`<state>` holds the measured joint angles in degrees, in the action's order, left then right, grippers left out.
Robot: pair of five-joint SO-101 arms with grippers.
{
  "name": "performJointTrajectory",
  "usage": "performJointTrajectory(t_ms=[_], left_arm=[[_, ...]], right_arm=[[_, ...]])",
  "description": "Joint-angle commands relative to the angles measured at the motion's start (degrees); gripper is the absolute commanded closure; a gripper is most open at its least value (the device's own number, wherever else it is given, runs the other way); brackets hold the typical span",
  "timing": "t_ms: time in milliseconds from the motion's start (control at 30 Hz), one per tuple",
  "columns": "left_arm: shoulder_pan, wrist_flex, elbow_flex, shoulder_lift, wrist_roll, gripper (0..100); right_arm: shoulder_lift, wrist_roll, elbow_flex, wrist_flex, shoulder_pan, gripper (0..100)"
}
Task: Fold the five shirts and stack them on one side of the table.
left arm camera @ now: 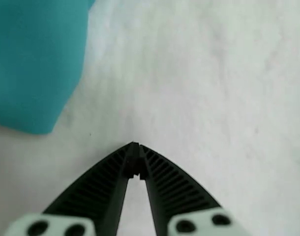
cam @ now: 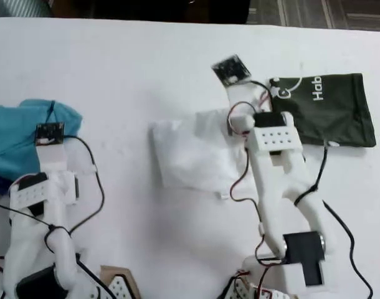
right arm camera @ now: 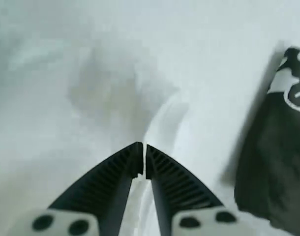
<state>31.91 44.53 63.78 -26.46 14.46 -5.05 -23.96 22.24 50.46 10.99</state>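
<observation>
On table [cam: 115, 62], three shirts: teal shirt [cam: 15, 140], white shirt [cam: 190, 156], green shirt [cam: 336, 112].

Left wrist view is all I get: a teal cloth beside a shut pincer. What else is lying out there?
Observer: A white shirt lies in the middle, seen from the high view.
Operator: Any others?
Observer: A dark green shirt lies folded flat at the far right.
Operator: And the right pincer?
Observer: The right pincer is shut, over white fabric, with the green one just beside it.
</observation>
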Motion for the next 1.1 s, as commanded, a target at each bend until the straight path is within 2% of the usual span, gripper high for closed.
performJointTrajectory(t_ms=[0, 167, 300, 567, 800, 933, 1067], left_arm=[[0.18, -0.7, -0.04, -1.93, -0.18, 97], [0.18, -0.7, -0.04, -1.93, -0.18, 97], [0.18, -0.7, -0.04, -1.93, -0.18, 97], [0.18, -0.7, -0.04, -1.93, -0.18, 97], [-2.37, 1.93, -3.91, -1.93, -0.18, 97], [-7.65, 8.09, -14.37, -1.76, -1.67, 97], [-14.95, 13.45, -26.59, -0.18, -5.71, 97]], right_arm=[[6.9, 0.09, -4.84, -5.05, 2.42, 97.8], [21.14, 0.09, -17.41, -2.51, 3.3, 97.8], [29.49, 0.09, -28.66, 2.77, 0.04, 97.8], [36.26, 0.0, -39.56, 11.65, -5.93, 97.8], [30.11, 0.09, -42.11, 18.07, -4.35, 97.8], [20.7, 0.09, -39.91, 22.64, -4.18, 97.8], [9.45, 0.09, -27.78, 23.34, -4.18, 97.7]])
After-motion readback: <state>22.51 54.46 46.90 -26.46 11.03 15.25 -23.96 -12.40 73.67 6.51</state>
